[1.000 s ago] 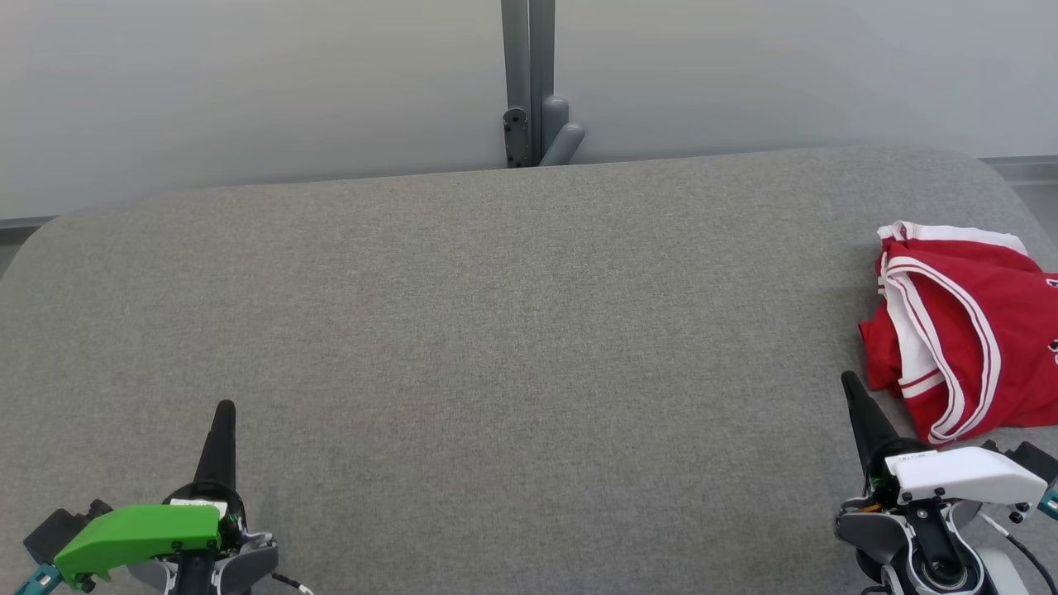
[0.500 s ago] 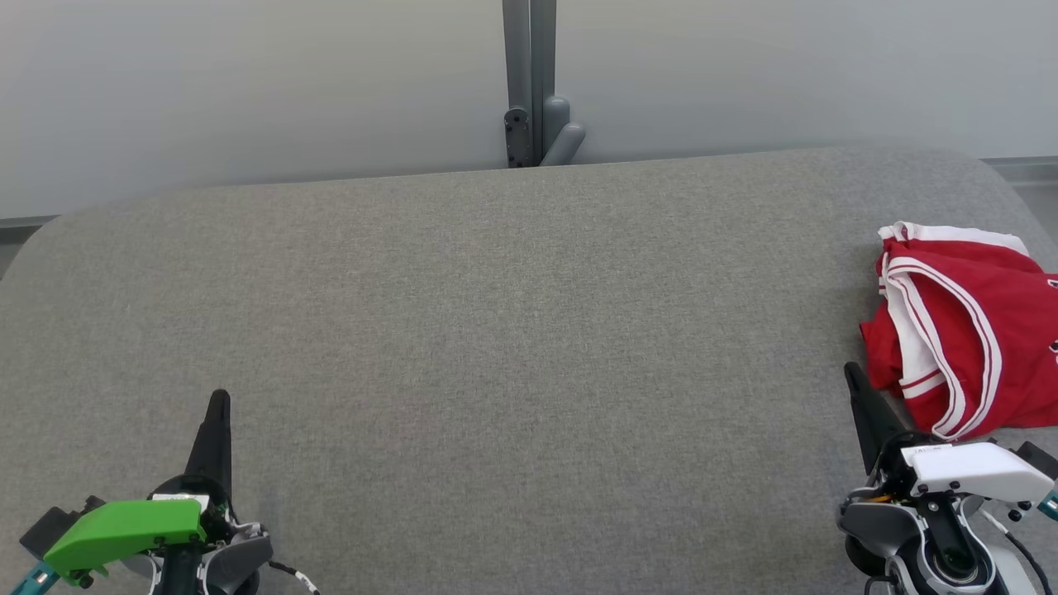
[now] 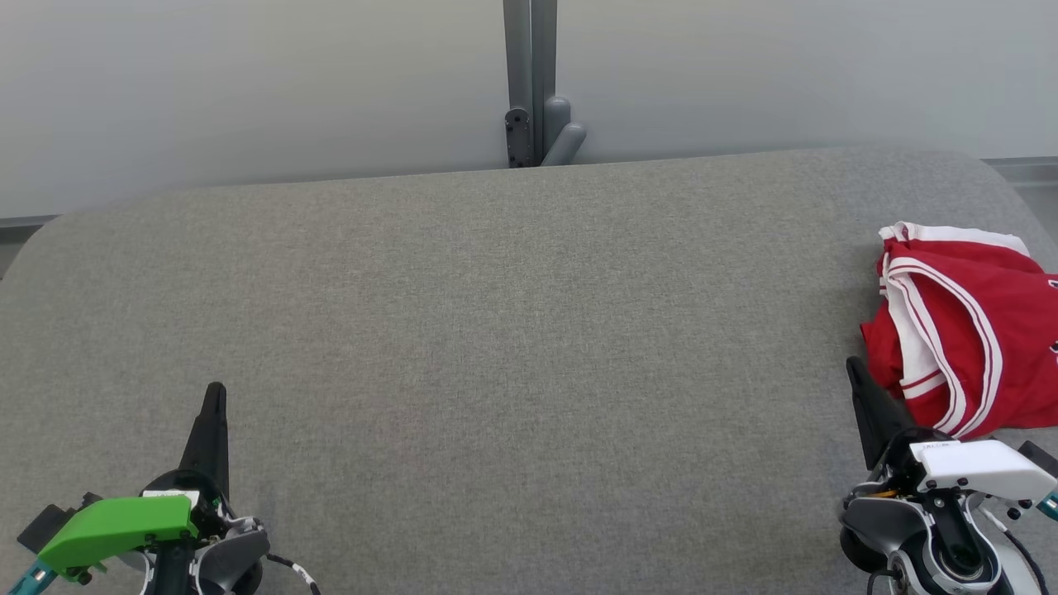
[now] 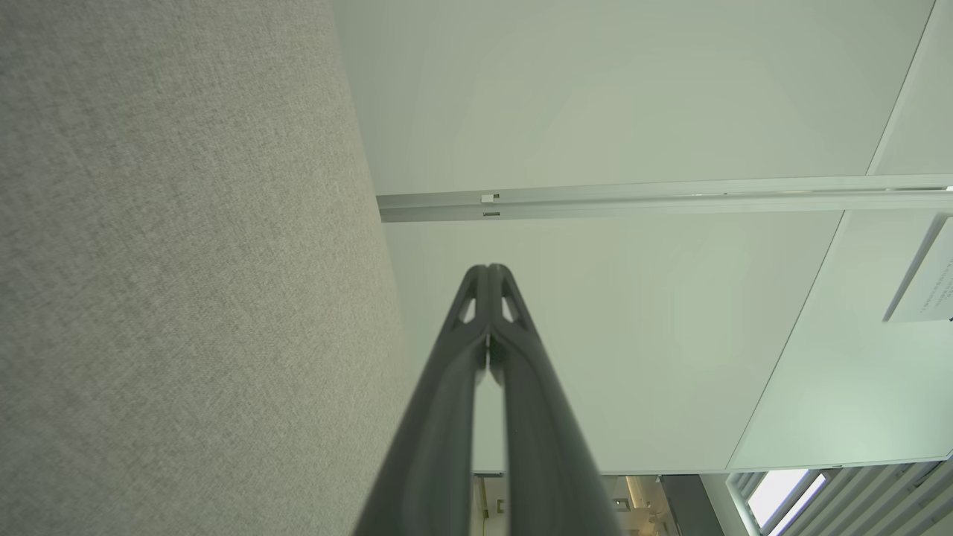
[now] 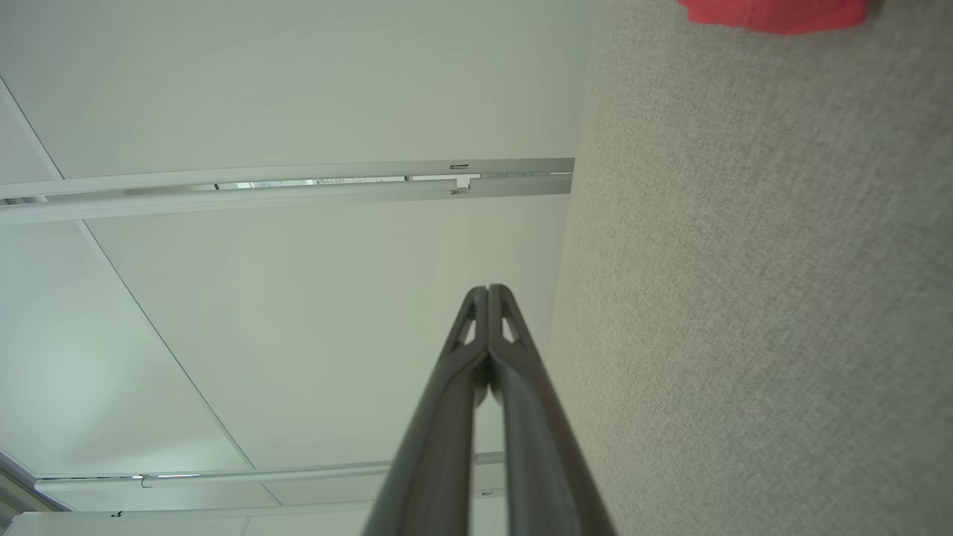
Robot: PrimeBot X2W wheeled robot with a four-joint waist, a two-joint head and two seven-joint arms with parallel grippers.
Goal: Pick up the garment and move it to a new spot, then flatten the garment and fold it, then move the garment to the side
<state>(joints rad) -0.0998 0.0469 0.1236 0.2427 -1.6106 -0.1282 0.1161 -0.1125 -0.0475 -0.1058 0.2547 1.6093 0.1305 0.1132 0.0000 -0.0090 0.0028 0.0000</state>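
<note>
The garment, red with white stripes, lies bunched at the right edge of the grey table, running out of the head view's right side. A red corner of the garment also shows at the top of the right wrist view. My right gripper is shut and empty, its tip just left of the garment's lower left edge. My left gripper is shut and empty at the lower left, far from the garment. In both wrist views the fingertips are pressed together.
A grey post with a bracket stands behind the table's far edge, in front of a pale wall. The table's grey felt spreads wide between the two grippers.
Both grippers have slid a little higher in the head view, the left one also drifting slightly left. The garment has not moved.
</note>
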